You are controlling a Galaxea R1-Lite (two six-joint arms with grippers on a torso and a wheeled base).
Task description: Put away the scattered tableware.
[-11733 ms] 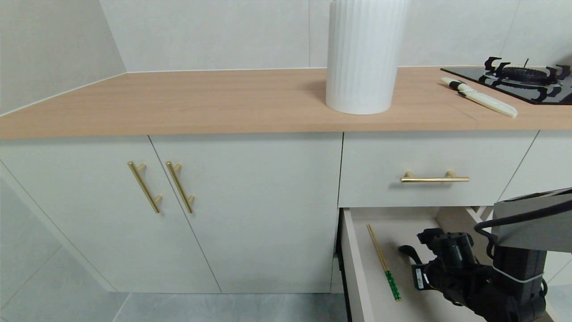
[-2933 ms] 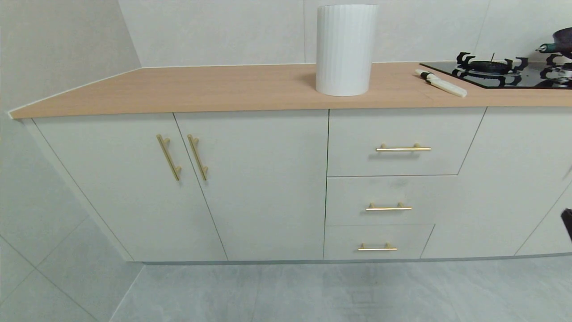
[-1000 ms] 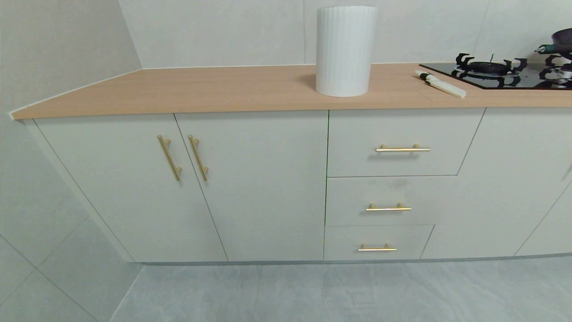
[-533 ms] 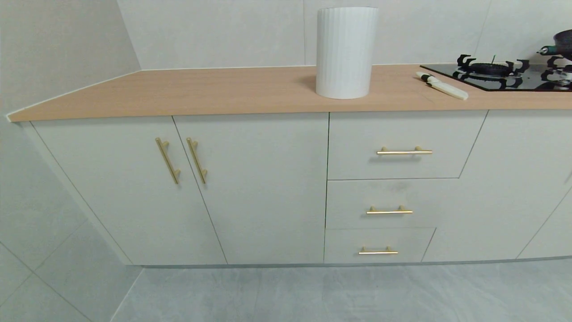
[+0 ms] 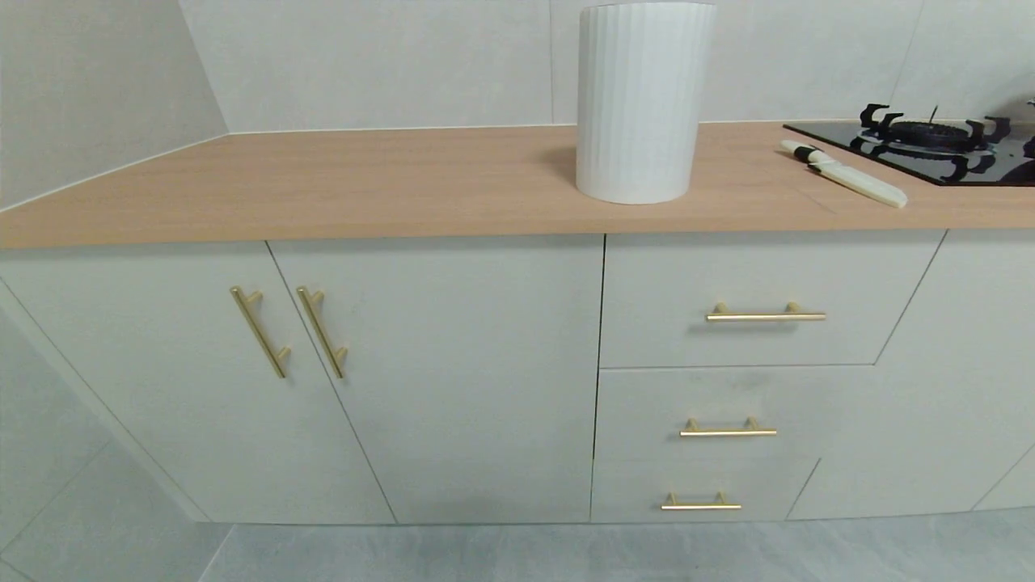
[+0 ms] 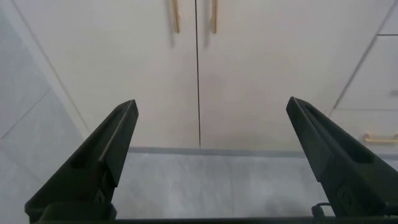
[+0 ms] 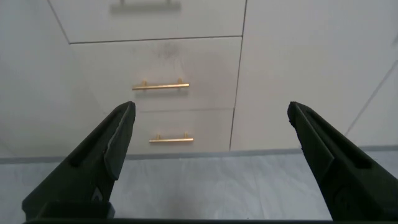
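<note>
A white knife with a black band (image 5: 841, 172) lies on the wooden counter (image 5: 364, 182) near the stove. All three drawers are shut: the top drawer (image 5: 752, 299), the middle drawer (image 5: 728, 416) and the bottom drawer (image 5: 702, 489). My left gripper (image 6: 211, 109) is open, held low and facing the double cabinet doors (image 6: 197, 68). My right gripper (image 7: 211, 112) is open too, low before the middle drawer handle (image 7: 160, 86) and bottom drawer handle (image 7: 171, 139). Nothing is between either pair of fingers.
A tall white ribbed cylinder (image 5: 639, 101) stands on the counter above the drawers. A black gas stove (image 5: 930, 145) sits at the far right. Double cabinet doors with gold handles (image 5: 287, 331) are at the left. Grey tiled floor (image 5: 485, 554) lies in front.
The head view has shifted closer to the cabinet and slightly down. The middle drawer, open with chopsticks inside 11.7 s ago, is shut. The right arm has left the head view.
</note>
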